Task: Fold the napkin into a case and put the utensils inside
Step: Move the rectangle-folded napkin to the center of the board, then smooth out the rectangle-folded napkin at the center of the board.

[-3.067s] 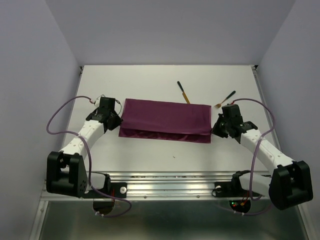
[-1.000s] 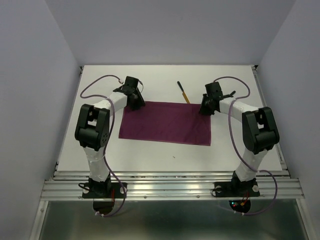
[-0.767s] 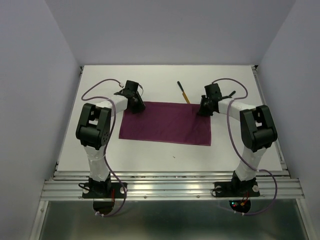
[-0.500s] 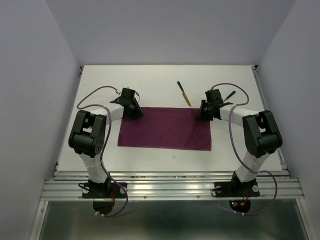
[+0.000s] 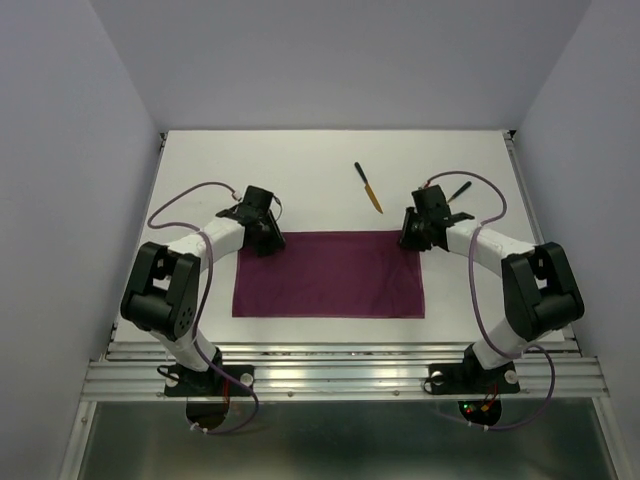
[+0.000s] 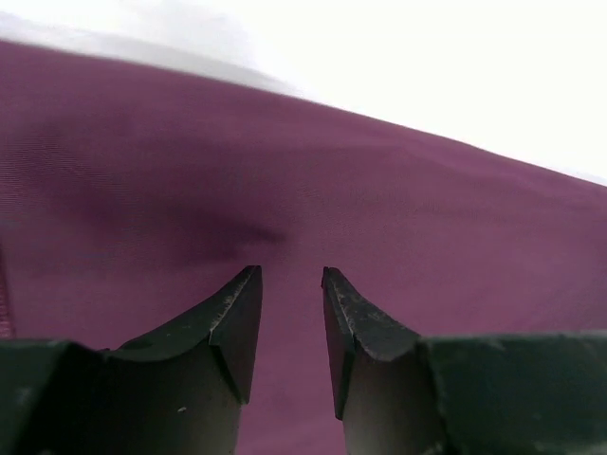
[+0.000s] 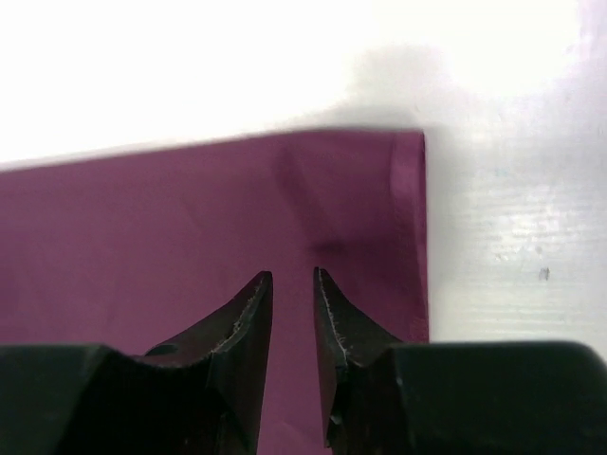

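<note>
The magenta-purple napkin [image 5: 330, 275] lies flat on the white table as a folded wide rectangle. My left gripper [image 5: 268, 238] rests at its far left corner and my right gripper [image 5: 408, 238] at its far right corner. In the left wrist view the left gripper [image 6: 289, 272] is open, with only cloth [image 6: 379, 190] beneath the tips. The right gripper [image 7: 292, 273] shows a narrow gap over the napkin [image 7: 171, 218] near its right edge, gripping nothing. A utensil, the gold-bladed knife [image 5: 369, 188], lies beyond the napkin. A second utensil [image 5: 457, 188] shows its black handle behind the right arm.
The white table [image 5: 320, 155] is walled by pale panels at the back and both sides. A metal rail [image 5: 340, 372] runs along the near edge by the arm bases. Purple cables loop beside each arm.
Both grippers have drawn back toward the near edge, and the napkin has slid that way with them. It now lies farther from the knife.
</note>
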{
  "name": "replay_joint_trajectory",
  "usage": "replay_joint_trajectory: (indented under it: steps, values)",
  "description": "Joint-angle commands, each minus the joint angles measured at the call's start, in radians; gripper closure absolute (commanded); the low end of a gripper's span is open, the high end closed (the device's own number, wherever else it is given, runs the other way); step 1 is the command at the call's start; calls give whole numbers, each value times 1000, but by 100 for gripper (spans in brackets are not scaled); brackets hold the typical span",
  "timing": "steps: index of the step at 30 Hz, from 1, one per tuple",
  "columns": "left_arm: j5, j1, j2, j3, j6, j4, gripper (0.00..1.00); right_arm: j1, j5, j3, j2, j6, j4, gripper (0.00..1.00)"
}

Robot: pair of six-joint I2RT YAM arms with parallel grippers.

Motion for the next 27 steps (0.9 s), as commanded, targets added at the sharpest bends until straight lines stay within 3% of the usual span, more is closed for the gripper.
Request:
replay_joint_trajectory:
  steps: [1,7,17,27]
  values:
    - [20,-62,27,139,13,-11,57,66,14,108,-18,31,26,70]
    - [190,-99,132,218,-44,137,57,218,-78,275,160,93,61,72]
    - [232,-99,284,285,-98,234,61,238,-109,427,376,128,100,79]
    - [174,-89,317,253,-59,208,63,224,1,366,346,133,100,80]
